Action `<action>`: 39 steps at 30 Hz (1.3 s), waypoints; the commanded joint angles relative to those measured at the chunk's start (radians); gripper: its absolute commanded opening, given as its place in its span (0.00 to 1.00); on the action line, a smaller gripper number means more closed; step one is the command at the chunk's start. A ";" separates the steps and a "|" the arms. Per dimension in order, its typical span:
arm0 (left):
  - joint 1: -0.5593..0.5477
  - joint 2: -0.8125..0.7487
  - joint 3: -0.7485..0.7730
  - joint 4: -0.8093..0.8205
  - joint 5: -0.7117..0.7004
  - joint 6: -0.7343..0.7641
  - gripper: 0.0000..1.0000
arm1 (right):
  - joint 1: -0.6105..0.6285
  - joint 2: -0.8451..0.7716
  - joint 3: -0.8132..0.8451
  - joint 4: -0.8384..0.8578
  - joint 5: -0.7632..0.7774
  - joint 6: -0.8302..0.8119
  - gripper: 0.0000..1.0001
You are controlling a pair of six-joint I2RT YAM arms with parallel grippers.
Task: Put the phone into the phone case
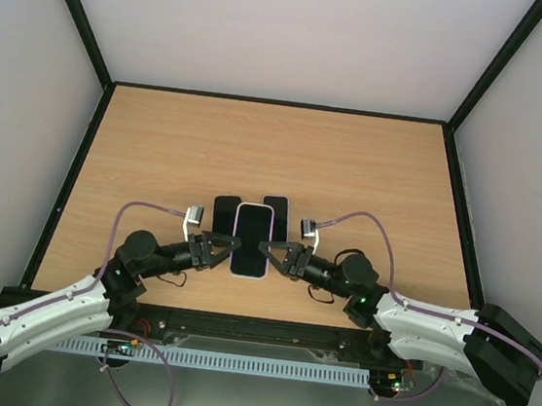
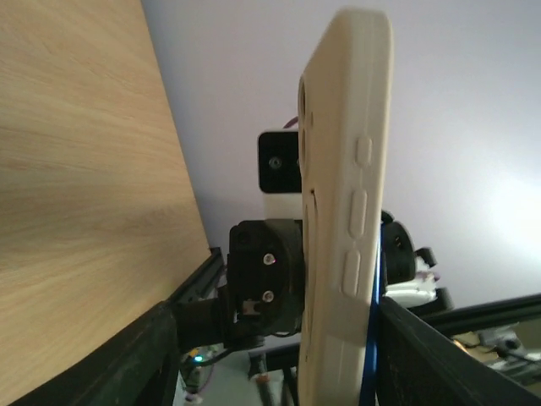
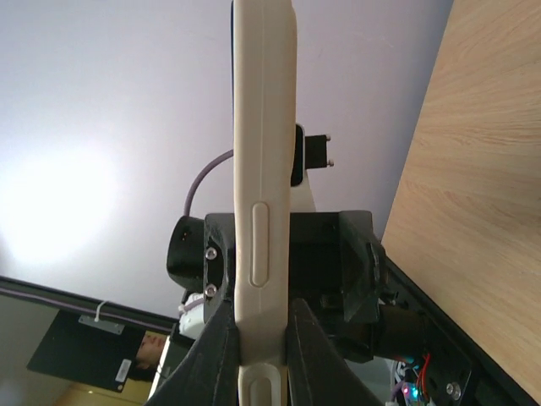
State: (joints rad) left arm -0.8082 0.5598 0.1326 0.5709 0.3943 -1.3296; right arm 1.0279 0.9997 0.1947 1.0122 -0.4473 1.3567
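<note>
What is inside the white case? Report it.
A phone, dark screen up, fills the case. Its back and edges are hidden by the case walls.

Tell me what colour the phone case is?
Creamy white. The phone case shows best in the right wrist view.

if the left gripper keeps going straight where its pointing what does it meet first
The phone case: its side edge sits right ahead, between the left gripper's open jaws. Beyond it the right gripper grips the opposite edge, probably next in line.
</note>
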 commanded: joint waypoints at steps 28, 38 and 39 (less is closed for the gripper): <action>0.003 -0.023 0.034 -0.146 0.055 -0.009 0.44 | 0.004 -0.050 0.079 -0.096 0.230 -0.036 0.09; 0.005 0.004 0.125 -0.397 -0.003 0.081 0.02 | 0.004 0.006 0.080 -0.120 0.209 -0.065 0.09; 0.004 0.016 0.146 -0.435 -0.009 0.103 0.02 | 0.004 0.005 0.074 -0.129 0.209 -0.076 0.09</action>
State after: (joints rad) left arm -0.8062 0.5404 0.1864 0.3271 0.4156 -1.2903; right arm 1.0294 1.0119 0.2352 0.8337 -0.2512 1.3388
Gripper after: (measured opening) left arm 0.057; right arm 0.089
